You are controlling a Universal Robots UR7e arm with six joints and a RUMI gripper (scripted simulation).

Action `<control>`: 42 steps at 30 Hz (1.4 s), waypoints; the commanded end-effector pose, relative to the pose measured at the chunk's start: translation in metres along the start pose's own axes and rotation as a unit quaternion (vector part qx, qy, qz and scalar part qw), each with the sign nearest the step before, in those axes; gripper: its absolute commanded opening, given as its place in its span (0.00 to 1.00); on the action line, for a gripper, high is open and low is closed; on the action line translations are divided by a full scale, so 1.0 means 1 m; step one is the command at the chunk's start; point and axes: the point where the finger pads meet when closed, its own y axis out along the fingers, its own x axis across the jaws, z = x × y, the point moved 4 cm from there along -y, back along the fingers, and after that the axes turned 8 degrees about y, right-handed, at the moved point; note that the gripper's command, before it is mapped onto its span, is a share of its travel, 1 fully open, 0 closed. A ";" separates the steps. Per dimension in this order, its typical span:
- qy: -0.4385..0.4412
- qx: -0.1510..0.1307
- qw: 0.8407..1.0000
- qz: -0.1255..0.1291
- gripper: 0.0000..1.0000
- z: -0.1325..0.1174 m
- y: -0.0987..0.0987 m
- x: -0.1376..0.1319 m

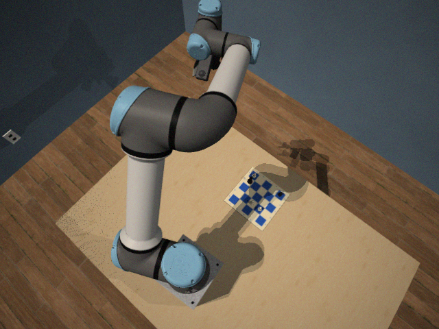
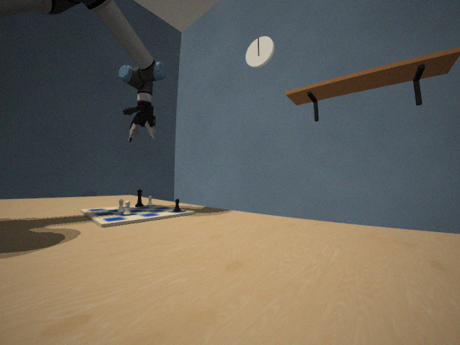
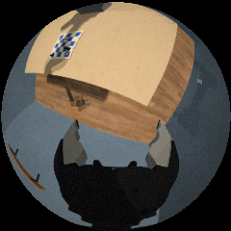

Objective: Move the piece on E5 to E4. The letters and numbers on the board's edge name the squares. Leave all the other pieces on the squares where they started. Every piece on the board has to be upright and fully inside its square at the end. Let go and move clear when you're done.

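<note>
A small blue-and-cream chessboard (image 1: 261,220) (image 2: 111,219) (image 3: 60,45) lies on the tan table top. A tall black piece (image 1: 249,180) (image 2: 139,198) and a white pawn (image 1: 254,174) (image 2: 149,200) stand at the far corner. A black pawn (image 1: 279,194) (image 2: 177,205) stands at the right edge. Two white pieces (image 2: 121,205) (image 2: 127,208) stand nearer the arm's base. The edge labels are too small to read. My gripper (image 2: 141,135) (image 3: 117,120) is open and empty. It hangs high above the floor, beyond the table's far edge and far from the board.
The arm's base (image 1: 184,265) is bolted to the table near the board. The table stands on a wooden floor (image 1: 319,116). A wall shelf (image 2: 371,77) and a round clock (image 2: 259,51) are on the blue wall.
</note>
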 end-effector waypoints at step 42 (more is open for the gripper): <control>0.062 0.159 0.985 0.031 1.00 -0.017 0.088 -0.135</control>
